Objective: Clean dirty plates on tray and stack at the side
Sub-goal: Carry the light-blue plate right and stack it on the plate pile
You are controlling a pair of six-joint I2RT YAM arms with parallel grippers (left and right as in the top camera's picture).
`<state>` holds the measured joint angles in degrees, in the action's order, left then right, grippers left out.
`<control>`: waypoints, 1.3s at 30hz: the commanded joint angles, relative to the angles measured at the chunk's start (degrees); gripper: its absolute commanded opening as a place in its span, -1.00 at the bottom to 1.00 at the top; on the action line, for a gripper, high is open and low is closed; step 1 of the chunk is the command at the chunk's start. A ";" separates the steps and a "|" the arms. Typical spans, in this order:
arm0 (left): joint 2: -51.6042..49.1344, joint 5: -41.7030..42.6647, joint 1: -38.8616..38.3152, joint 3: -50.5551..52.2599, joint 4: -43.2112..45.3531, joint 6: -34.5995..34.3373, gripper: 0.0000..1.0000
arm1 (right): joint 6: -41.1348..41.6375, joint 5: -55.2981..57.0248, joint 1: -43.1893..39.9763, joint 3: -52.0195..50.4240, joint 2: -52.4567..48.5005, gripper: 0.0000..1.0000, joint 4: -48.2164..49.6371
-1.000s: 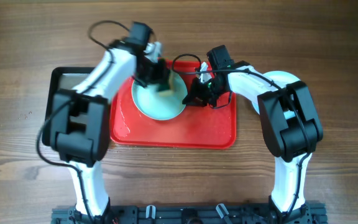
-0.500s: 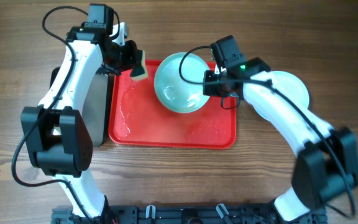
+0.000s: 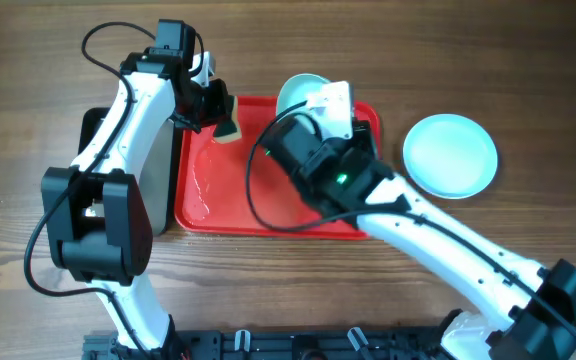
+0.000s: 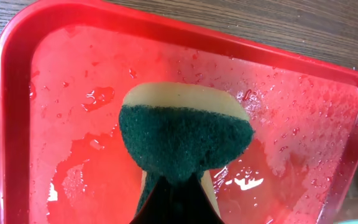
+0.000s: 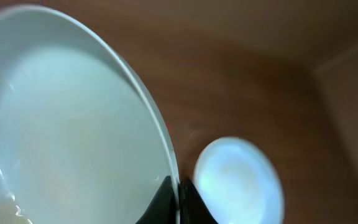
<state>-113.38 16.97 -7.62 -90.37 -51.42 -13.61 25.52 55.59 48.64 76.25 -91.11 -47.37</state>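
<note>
The red tray [image 3: 288,205] lies mid-table, wet, with no plate lying on it; the left wrist view shows its wet floor [image 4: 86,93]. My left gripper [image 3: 218,112] is shut on a green-and-yellow sponge [image 3: 230,126] [image 4: 185,134], held above the tray's back left part. My right gripper [image 5: 178,194] is shut on the rim of a pale plate [image 5: 73,124], held tilted high over the tray's back edge [image 3: 298,90]. A pale blue plate [image 3: 451,153] [image 5: 238,180] lies on the table right of the tray. A third plate does not show.
A black tray [image 3: 90,125] lies left of the red tray, mostly under my left arm. My raised right arm [image 3: 368,195] crosses over the red tray's right half. Bare wooden table [image 3: 528,80] surrounds everything.
My right arm has lifted the pale plate off the tray, high toward the camera. My left gripper with the sponge drifted slightly left over the tray's back left corner.
</note>
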 commanded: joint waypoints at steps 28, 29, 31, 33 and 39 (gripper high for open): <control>0.02 -1.49 -0.15 0.39 0.83 1.18 -0.92 | -33.03 31.45 9.16 0.17 1.36 -0.91 27.63; 0.02 -1.49 -0.15 0.39 0.85 1.16 -0.92 | -33.03 31.45 9.16 0.17 1.36 -0.91 27.65; 0.02 -1.49 -0.15 0.39 0.83 1.18 -0.92 | -33.00 31.45 9.16 0.17 1.36 -0.91 27.63; 0.02 -1.49 -0.15 0.39 0.83 1.16 -0.92 | -32.85 31.36 9.16 0.17 1.33 -0.91 27.63; 0.02 -1.49 -0.15 0.39 0.85 1.18 -0.92 | -27.17 16.13 9.16 0.13 1.33 -0.92 20.98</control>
<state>-113.38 16.10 -7.62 -90.35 -50.76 -13.61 -6.63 81.97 57.34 76.20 -91.07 -22.46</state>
